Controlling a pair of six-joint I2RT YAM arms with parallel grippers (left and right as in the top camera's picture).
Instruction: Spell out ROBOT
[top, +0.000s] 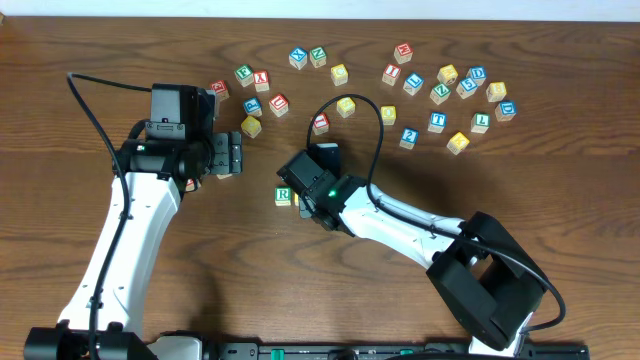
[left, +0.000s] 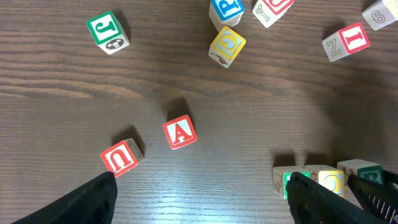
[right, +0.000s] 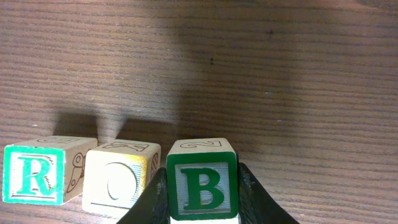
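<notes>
Dark wood-grain surface (top: 560, 200) carries three wooden letter cubes in one row: green R cube (right: 34, 174), yellow O cube (right: 118, 182) and green B cube (right: 201, 180). Roughly two dozen more lie scattered beyond. The right gripper (right: 202, 202) has its fingers (right: 149, 202) clenched on the B cube's sides, just beside the O cube. The left gripper (left: 199, 199) has its fingers spread wide and empty, near a red A cube (left: 180, 132).

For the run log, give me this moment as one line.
step: place B | right gripper: shut on B, beside O | row: R, O, B | left gripper: open, empty
</notes>
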